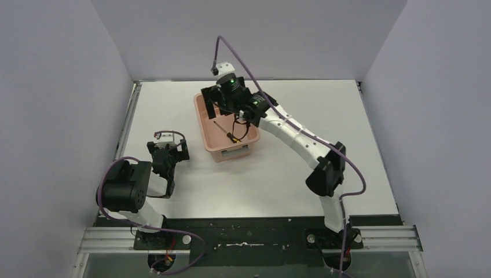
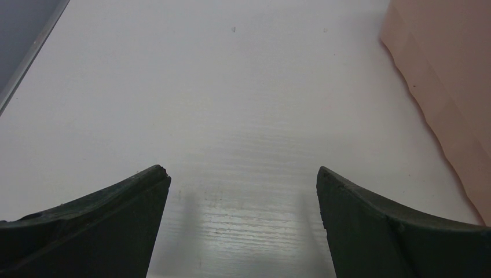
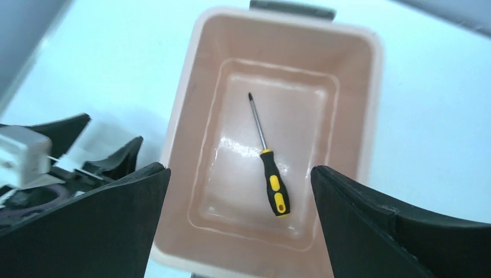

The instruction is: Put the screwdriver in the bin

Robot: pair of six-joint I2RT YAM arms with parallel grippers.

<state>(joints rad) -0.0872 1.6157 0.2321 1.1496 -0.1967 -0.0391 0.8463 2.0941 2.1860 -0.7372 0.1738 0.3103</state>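
Observation:
The salmon-pink bin (image 1: 215, 145) stands on the white table, and its wall shows in the right wrist view (image 3: 191, 87). The screwdriver (image 3: 269, 165) lies flat on the bin's floor, black-and-yellow handle toward the near end; it also shows in the top view (image 1: 226, 131). My right gripper (image 3: 238, 174) hangs above the bin, open and empty; in the top view (image 1: 223, 101) it is over the bin's far end. My left gripper (image 2: 243, 176) is open and empty, low over bare table left of the bin (image 2: 451, 81); it shows in the top view (image 1: 168, 152).
Grey walls close in the table on the left, back and right. The left arm's gripper shows at the left edge of the right wrist view (image 3: 63, 150). A dark handle (image 3: 292, 8) sits at the bin's far short end.

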